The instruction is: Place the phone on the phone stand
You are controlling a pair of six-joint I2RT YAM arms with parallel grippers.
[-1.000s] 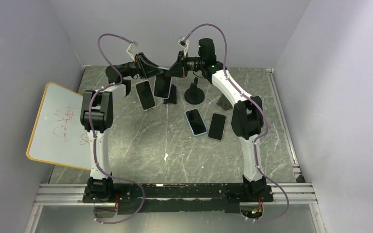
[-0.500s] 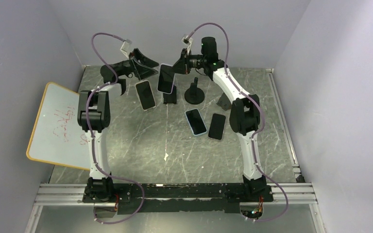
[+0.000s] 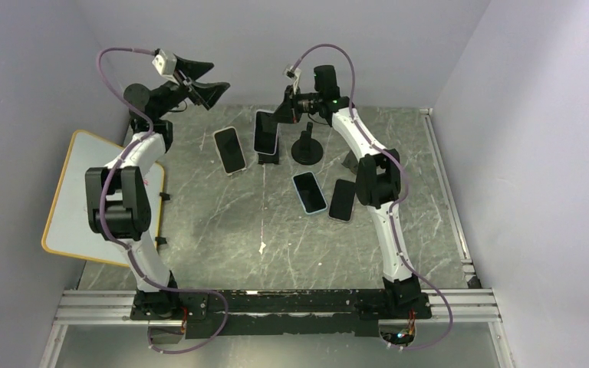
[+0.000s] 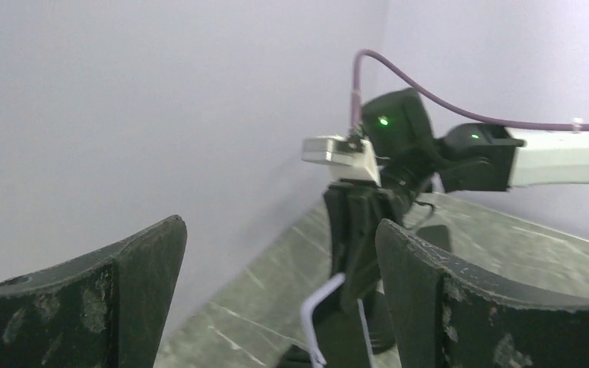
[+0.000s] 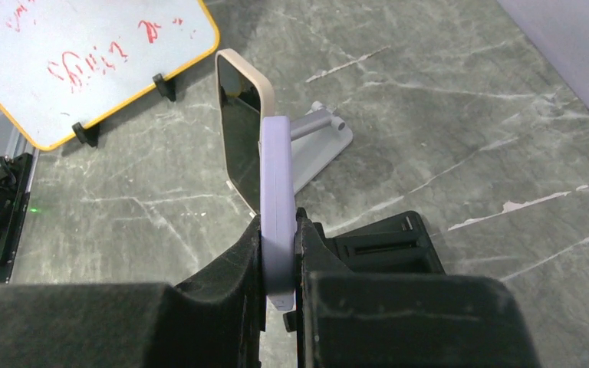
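Note:
A lavender-cased phone point(image 3: 265, 132) stands upright, edge-on in the right wrist view point(image 5: 276, 199), with my right gripper point(image 3: 282, 113) point(image 5: 278, 230) shut on its sides. Its lower end is over the black phone stand point(image 3: 269, 158) point(image 5: 387, 244); whether it rests on the stand I cannot tell. My left gripper point(image 3: 202, 81) point(image 4: 280, 226) is open and empty, raised at the back left near the wall and well away from the phone. From there the phone's pale edge point(image 4: 316, 308) shows below the right gripper.
A beige-rimmed phone point(image 3: 229, 149) point(image 5: 239, 134) leans on a grey stand point(image 5: 318, 146) left of the black one. A round black stand point(image 3: 307, 147), a small dark wedge point(image 3: 353, 162), a blue phone point(image 3: 309, 192) and a black phone point(image 3: 343, 199) sit to the right. A whiteboard point(image 3: 84, 201) lies at left.
My left gripper opened, let go of the phone and swung up and back to the left. The right gripper kept its hold and brought the phone slightly lower over the black stand.

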